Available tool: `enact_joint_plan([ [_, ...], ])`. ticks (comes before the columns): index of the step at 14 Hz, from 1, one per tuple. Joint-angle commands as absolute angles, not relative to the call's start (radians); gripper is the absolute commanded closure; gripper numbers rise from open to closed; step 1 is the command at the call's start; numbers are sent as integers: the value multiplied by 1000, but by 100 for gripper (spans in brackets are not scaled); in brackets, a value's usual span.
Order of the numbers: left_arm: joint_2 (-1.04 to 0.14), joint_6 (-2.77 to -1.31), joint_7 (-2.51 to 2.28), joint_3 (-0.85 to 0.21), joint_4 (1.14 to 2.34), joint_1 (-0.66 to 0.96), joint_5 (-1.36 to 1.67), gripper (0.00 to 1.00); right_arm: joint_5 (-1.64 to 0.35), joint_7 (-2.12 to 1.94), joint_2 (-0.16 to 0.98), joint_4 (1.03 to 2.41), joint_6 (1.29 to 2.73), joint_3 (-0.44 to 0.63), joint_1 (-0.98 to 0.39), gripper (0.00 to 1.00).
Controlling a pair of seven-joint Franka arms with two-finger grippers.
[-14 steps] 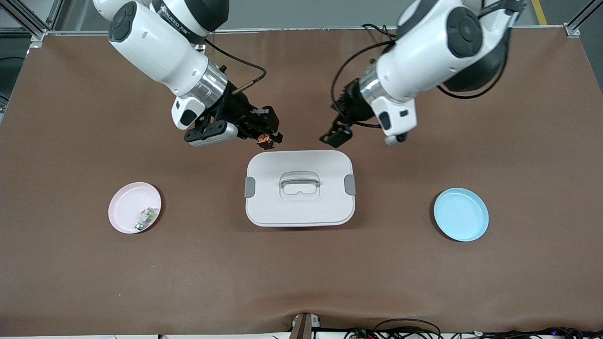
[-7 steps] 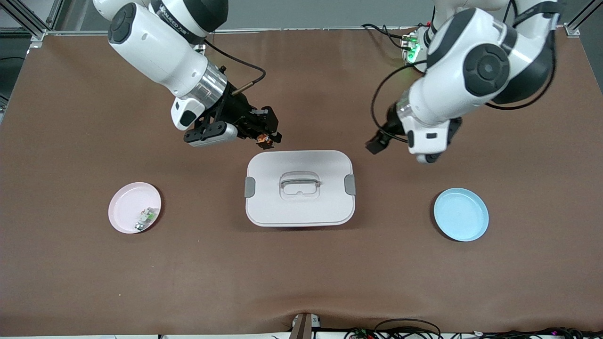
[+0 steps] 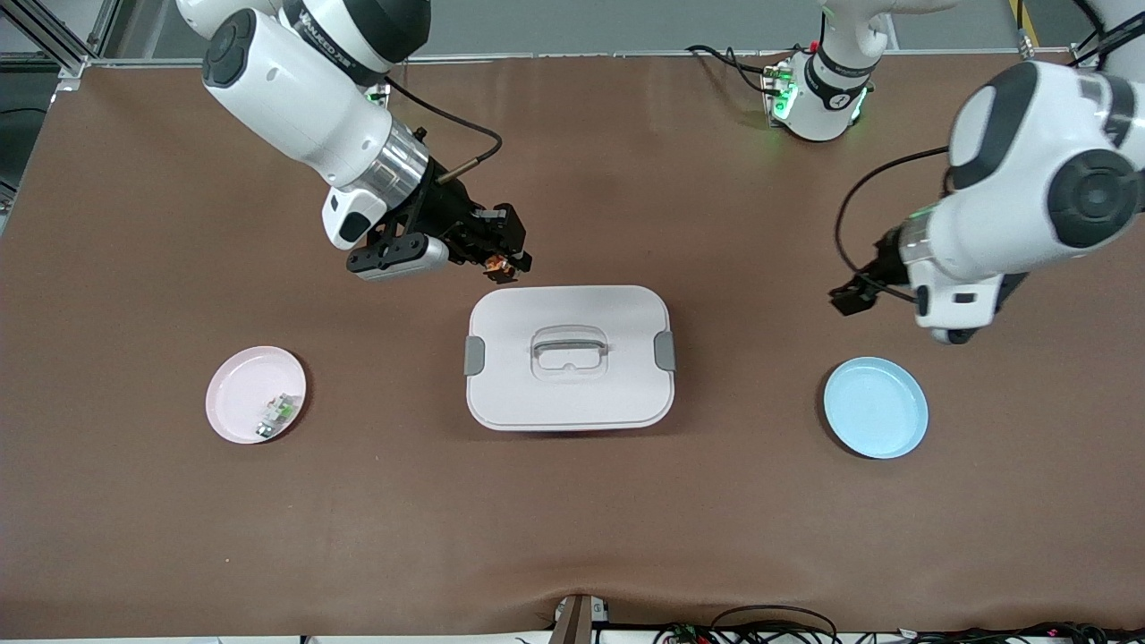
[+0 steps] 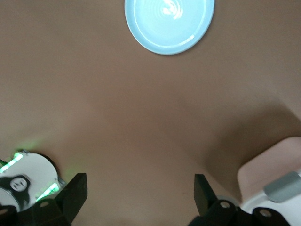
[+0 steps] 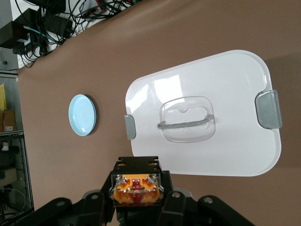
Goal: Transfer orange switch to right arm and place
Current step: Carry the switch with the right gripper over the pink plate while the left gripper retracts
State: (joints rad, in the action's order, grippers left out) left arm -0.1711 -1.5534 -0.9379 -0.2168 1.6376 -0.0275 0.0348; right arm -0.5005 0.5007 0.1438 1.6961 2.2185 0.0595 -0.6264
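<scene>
Two robot arms reach over one brown table (image 3: 572, 519), each ending in one pincer: the right pincer (image 3: 503, 266) and the left pincer (image 3: 850, 295). One orange switch (image 3: 498, 264) shows. One white lidded box (image 3: 570, 358) sits mid-table, with one handle and two grey clasps. Two small plates flank the box: one pink plate (image 3: 241, 394) and one blue plate (image 3: 875, 407). One whitish-and-green small part (image 3: 279, 413) lies in the pink plate.
</scene>
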Motion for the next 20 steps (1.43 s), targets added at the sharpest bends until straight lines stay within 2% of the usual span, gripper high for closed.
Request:
enact_joint_plan([
  [1, -83, -1592, -778, -229, 1771, -109, -30, 0, -496, 503, 147, 1680, 2171, 58, -601, 100],
  [3, -23, -1670, -662, -229, 1868, -182, -44, 0, -488, 499, 146, 1680, 2135, 60, -595, 100],
  [7, 78, -1747, -320, -230, 1960, -349, -38, 0, -471, 456, 143, 1680, 2042, 63, -572, 100],
  [14, 167, -1856, -294, -236, 1996, -356, -29, 0, -126, 413, 140, 1585, 1760, 63, -467, 100],
  [20, 248, -1878, -335, -304, 2011, -348, 78, 0, -81, 88, 144, 1595, 1686, 63, -295, 100],
])
